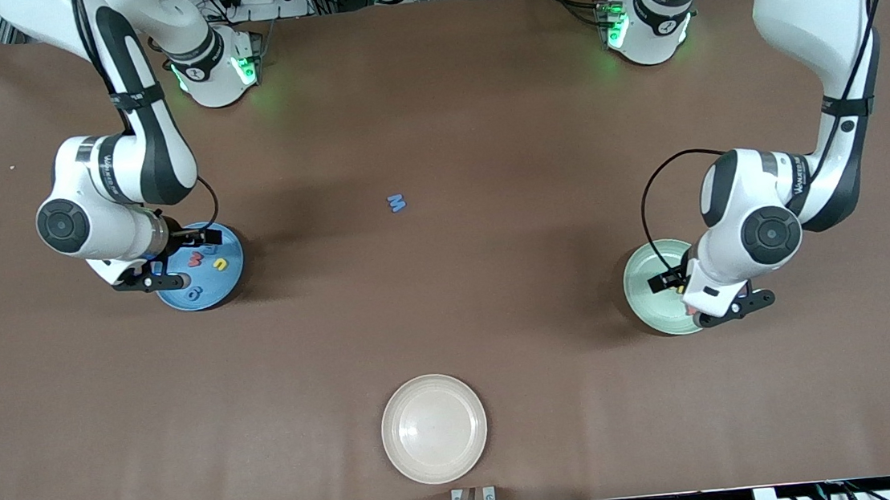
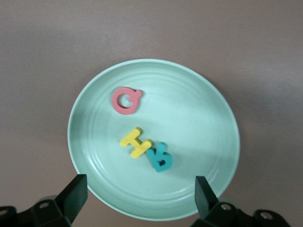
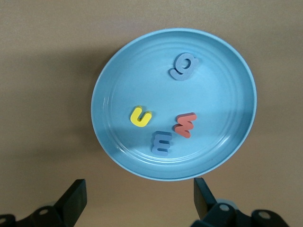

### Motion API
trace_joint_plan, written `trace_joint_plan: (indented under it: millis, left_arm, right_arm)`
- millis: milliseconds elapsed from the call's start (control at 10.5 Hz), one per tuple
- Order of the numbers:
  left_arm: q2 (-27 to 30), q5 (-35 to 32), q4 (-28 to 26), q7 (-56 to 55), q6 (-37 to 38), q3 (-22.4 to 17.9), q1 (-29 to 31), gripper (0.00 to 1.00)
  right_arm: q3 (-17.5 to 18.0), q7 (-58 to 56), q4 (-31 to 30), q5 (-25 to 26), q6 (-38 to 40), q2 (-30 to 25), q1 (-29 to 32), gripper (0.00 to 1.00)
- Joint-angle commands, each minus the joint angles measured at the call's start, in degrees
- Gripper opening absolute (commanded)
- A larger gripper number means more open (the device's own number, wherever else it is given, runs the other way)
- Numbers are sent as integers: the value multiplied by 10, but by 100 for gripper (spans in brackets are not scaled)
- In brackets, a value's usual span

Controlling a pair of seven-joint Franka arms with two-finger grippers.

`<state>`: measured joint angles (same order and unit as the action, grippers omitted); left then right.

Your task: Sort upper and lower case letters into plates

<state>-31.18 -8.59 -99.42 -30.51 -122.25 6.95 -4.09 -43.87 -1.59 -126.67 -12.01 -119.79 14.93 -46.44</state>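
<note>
The bright blue plate (image 1: 211,290) lies at the right arm's end of the table. It holds a grey-blue g (image 3: 183,66), a yellow u (image 3: 140,117), a red w (image 3: 185,125) and a blue m (image 3: 162,142). My right gripper (image 3: 139,198) hovers open and empty over that plate's rim. The mint green plate (image 1: 645,285) lies at the left arm's end with a red Q (image 2: 126,100), a yellow H (image 2: 136,142) and a teal R (image 2: 159,157) in it. My left gripper (image 2: 140,198) hangs open and empty over its rim. One blue letter (image 1: 396,203) lies alone on the table between the plates.
A cream-white plate (image 1: 434,428) with nothing in it sits near the table's front edge, nearer to the front camera than the lone blue letter. The brown table top (image 1: 449,298) stretches bare between the plates.
</note>
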Motion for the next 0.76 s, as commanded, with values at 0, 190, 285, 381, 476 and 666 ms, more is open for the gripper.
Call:
trace_joint_plan:
  millis: [0,190,285,381,476,666]
  left_arm:
    - [2,22,3,10,5,-6,0,100]
    - [9,23,5,8,5,-6,0,100]
    - [14,23,7,6,5,-6,-2,100]
    - [19,22,7,6,5,-6,-4,100]
    - [25,22,7,7,6,-6,-5,100]
    - [48,23,11,8,32,-1,-10,100]
  right_arm:
    - [-2,-3,-6,-5,3,-11,-1,100]
    - [-2,-3,-6,-5,3,-10,-1,100]
    - [-2,-3,-6,-5,3,-10,-1,100]
    - [-2,-3,-6,-5,3,-10,-1,100]
    - [-2,-3,-6,-5,3,-10,-1,100]
    - [-2,-3,-7,-5,4,-10,-1,100]
